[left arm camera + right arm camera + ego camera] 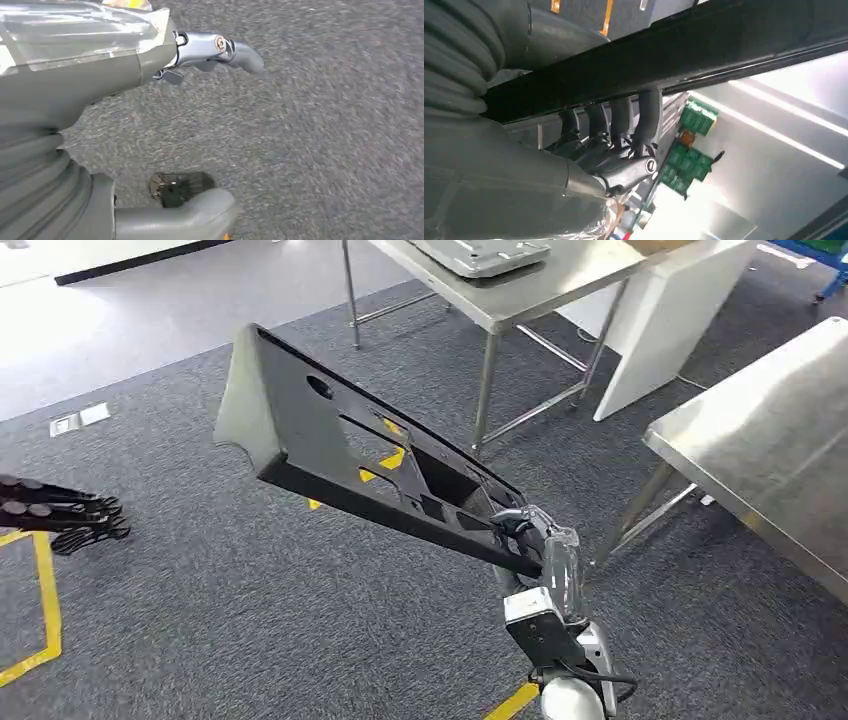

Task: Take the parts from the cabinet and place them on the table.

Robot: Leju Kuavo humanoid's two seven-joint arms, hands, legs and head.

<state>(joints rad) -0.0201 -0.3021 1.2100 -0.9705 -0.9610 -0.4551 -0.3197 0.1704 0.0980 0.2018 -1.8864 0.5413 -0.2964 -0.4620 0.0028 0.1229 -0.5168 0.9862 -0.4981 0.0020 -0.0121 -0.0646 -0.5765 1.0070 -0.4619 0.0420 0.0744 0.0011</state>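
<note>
Long black plastic part (340,445) w/ cutouts, held aloft at one end, tilted up toward 10 o'clock

The long black panel (350,455) (gripped at one end by the right hand (535,540)) juts over open carpet (250,620), with steel table legs (485,390) beyond its far side.

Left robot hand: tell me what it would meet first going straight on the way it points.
Judging by the left wrist view, the left robot hand points down at grey carpet; nothing lies between, so probably the floor first.
</note>
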